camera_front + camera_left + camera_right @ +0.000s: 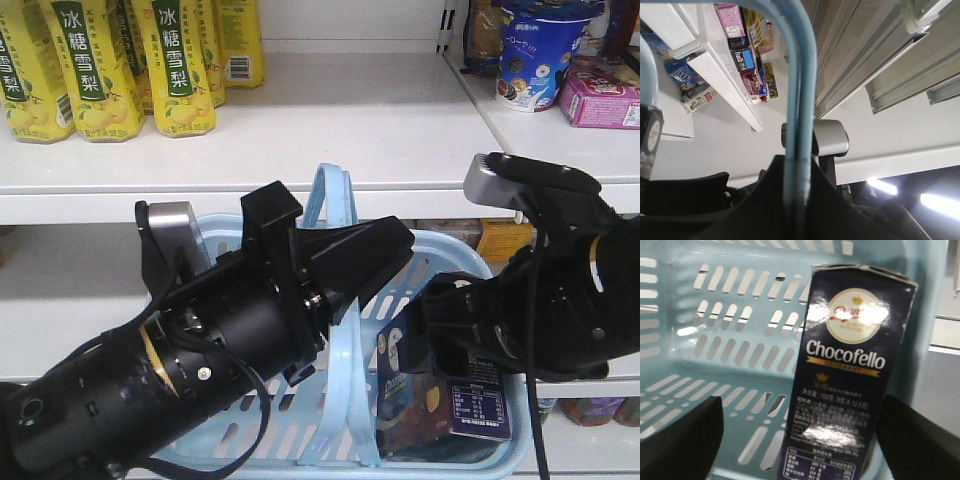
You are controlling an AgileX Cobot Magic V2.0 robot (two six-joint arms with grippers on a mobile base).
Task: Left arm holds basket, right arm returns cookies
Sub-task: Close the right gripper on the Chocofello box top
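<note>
The light blue basket [448, 250] hangs in front of the shelves by its two loop handles [330, 190]. My left gripper [350, 265] is shut on both handles, which run pressed together between its black jaws in the left wrist view [799, 165]. The navy "Chocofello" cookies box [478, 400] stands upright inside the basket at its right side. My right gripper [425, 335] reaches into the basket. In the right wrist view it [800, 440] is open around the box [850, 375], which sits close to the right finger [920, 440]; the left finger [680, 440] stands well apart.
White shelves [380, 190] stand behind the basket. Yellow drink cartons [90, 70] are on the upper shelf at left. A blue-white tub [535, 55] and a pink box [600, 100] are on the shelf at upper right. More boxes [752, 65] show in the left wrist view.
</note>
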